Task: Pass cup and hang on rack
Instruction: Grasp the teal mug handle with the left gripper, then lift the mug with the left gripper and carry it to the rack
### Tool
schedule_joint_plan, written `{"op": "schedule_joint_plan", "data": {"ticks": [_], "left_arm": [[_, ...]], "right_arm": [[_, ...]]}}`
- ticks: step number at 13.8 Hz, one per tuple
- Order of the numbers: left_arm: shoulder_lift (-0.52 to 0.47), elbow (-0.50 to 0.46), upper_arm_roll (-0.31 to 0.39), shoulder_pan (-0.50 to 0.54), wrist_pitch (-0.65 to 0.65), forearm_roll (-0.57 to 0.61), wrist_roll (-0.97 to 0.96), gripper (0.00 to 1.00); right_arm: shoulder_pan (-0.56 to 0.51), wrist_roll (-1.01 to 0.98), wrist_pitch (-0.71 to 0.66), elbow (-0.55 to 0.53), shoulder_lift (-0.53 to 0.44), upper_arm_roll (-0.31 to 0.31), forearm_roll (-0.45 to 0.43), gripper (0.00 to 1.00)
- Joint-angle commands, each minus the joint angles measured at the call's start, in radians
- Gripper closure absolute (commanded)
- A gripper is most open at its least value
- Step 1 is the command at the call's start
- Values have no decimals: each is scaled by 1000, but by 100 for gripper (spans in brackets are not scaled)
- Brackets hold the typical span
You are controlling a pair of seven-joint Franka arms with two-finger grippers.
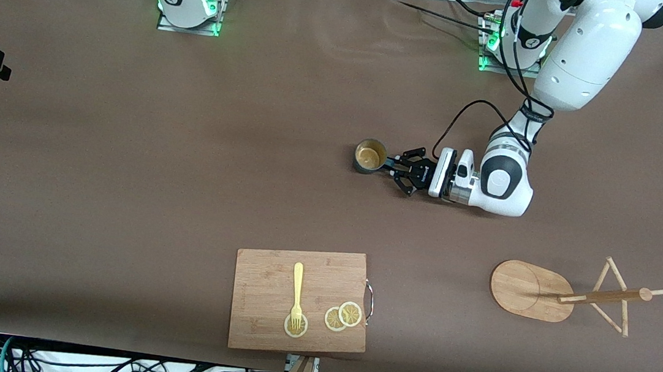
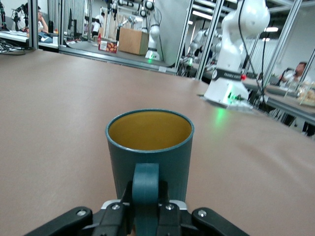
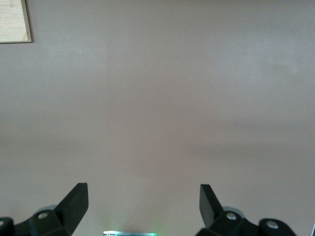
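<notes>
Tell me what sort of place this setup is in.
Most likely a robotics lab. Two arm bases are bolted to a brown-covered table, aluminium framing surrounds it, and the left wrist view shows more robot arms at other benches. Cables trail along the table edge.

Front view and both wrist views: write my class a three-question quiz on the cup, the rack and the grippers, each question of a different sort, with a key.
1. True or false: the left gripper is shut on the handle of the cup.
2. The rack is: A) upright, B) lying on its side, C) on the cutting board.
3. Fill in: the right gripper, over bare table, is ____.

Key: 1 true; 2 A; 3 open
</notes>
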Motion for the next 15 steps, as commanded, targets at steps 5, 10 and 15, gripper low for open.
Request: {"op": "schedule_joint_plan", "data": {"ticks": [5, 10, 15], "left_arm": [[-173, -111, 6, 143, -203, 144, -218, 100], [-158, -182, 10, 422, -312, 305, -231, 100], [-158, -175, 12, 663, -442, 391, -541, 100]], "right_arm": [[1, -6, 8, -13, -11, -2, 9, 0], [1, -14, 8, -11, -11, -2, 7, 0], [0, -12, 9, -13, -11, -2, 9, 0]]}}
